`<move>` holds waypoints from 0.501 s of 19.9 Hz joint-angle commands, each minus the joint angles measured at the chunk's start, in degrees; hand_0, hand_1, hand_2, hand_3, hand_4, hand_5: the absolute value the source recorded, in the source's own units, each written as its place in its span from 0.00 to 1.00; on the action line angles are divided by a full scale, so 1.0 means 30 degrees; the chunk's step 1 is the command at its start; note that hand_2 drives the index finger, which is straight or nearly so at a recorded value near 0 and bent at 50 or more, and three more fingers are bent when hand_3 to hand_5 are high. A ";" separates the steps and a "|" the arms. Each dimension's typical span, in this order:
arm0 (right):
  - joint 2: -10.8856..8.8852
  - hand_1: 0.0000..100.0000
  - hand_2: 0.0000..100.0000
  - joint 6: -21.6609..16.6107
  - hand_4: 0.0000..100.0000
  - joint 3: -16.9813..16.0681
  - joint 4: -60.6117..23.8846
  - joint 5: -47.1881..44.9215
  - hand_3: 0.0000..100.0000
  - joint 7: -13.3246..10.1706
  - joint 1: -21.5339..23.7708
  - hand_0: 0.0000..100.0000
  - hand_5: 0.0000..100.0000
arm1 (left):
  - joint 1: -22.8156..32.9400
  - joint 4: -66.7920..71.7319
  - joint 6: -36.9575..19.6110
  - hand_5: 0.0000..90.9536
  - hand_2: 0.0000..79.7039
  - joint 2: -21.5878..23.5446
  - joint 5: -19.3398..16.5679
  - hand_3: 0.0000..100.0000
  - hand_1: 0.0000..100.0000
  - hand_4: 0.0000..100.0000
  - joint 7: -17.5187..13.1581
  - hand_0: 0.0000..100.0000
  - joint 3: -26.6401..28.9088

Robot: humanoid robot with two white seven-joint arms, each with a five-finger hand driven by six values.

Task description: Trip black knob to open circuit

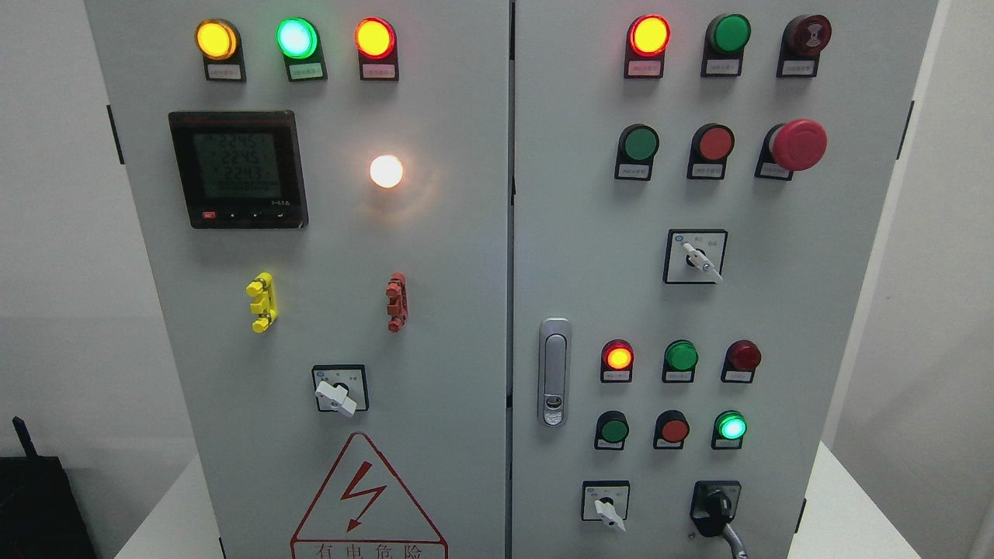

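Head view: black knob [715,506] low on the right cabinet door [846,256], right of a white selector switch [606,506], below a lit green indicator lamp [731,427]. Grey finger-like tip [734,541] touching the knob from below; fingers' state impossible to tell.

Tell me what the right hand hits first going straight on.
The black knob. Only a grey tip of the right hand shows at the bottom edge, aimed up-left at it; it may be touching, depth unclear.
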 commanded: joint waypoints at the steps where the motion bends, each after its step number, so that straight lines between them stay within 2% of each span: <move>1: -0.0054 0.00 0.03 -0.0306 1.00 -0.0008 -0.0645 -0.0035 1.00 0.0365 -0.0251 0.00 0.98 | -0.0038 0.0001 -0.0065 0.00 0.00 0.0003 0.0047 0.00 0.39 0.00 -0.0007 0.12 0.0048; 10: -0.0083 0.00 0.04 -0.0306 1.00 -0.0331 -0.0645 -0.0152 1.00 0.0365 -0.0193 0.00 0.98 | -0.0038 0.0001 -0.0065 0.00 0.00 0.0003 0.0047 0.00 0.39 0.00 -0.0007 0.12 0.0048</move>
